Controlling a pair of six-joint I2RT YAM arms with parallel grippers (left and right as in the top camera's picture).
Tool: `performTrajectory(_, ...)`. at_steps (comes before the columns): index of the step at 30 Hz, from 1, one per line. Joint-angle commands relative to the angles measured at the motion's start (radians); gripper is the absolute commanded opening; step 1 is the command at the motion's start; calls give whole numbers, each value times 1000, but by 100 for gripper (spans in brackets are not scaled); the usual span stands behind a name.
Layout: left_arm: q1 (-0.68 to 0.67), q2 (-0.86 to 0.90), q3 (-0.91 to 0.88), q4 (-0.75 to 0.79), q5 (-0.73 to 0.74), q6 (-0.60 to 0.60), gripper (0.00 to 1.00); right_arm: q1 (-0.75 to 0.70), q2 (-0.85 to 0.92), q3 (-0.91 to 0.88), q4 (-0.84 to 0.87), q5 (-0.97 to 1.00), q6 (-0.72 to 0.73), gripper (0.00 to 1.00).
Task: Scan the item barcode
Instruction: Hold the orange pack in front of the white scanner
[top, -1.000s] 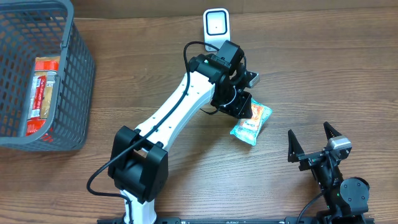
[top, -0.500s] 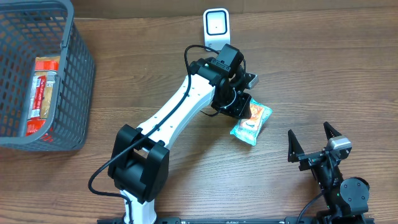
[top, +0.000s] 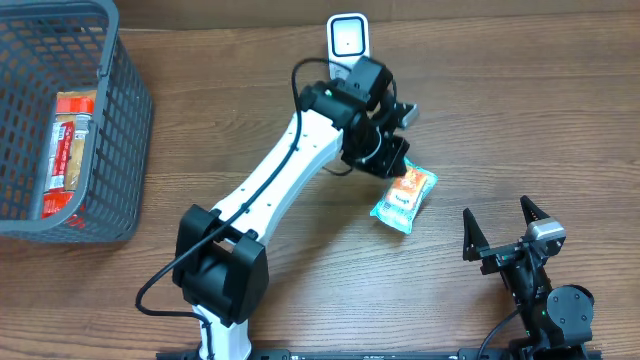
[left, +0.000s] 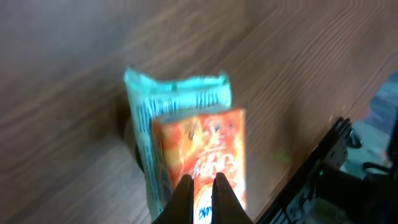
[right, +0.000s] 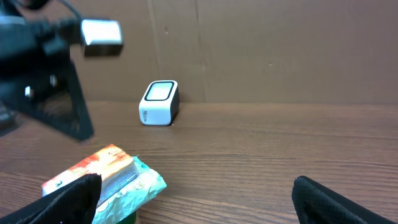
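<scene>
The item is an orange packet (top: 413, 181) lying on a teal wrapper (top: 399, 207) on the table, right of centre. In the left wrist view the orange packet (left: 205, 140) and teal wrapper (left: 174, 93) sit below my fingers, blurred. My left gripper (top: 398, 163) hovers just above the packet's far end and is shut, with nothing visibly clamped (left: 202, 182). The white scanner (top: 347, 38) stands at the table's back; it also shows in the right wrist view (right: 159, 102). My right gripper (top: 497, 213) rests open near the front right, with the packet (right: 93, 168) ahead on its left.
A grey wire basket (top: 120, 130) stands at the left edge with a red packet (top: 70, 140) inside. A brown cardboard wall (right: 280, 50) rises behind the scanner. Something green (right: 115, 219) peeks out under the teal wrapper.
My left gripper's jaws have closed the last bit. Its wrist has shifted back toward the scanner, while the packet stays on the table. The right arm is still.
</scene>
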Motion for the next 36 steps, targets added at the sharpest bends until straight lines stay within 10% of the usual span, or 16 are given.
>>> performTrajectory(1,14,-27,64,-23,-52,0,4,-3,-9,-10,4,5,-4,100)
performTrajectory(5,14,-29,64,-46,-75,0,4,-3,-9,-10,4,5,-4,100)
performTrajectory(10,14,-28,49,-79,-77,5,47,-3,-9,-10,4,5,-4,100)
performTrajectory(18,13,14,1,-69,-64,8,34,-3,-9,-10,4,5,-4,100)
performTrajectory(36,-11,24,-91,8,-5,38,42,-3,-9,-10,4,5,-4,100)
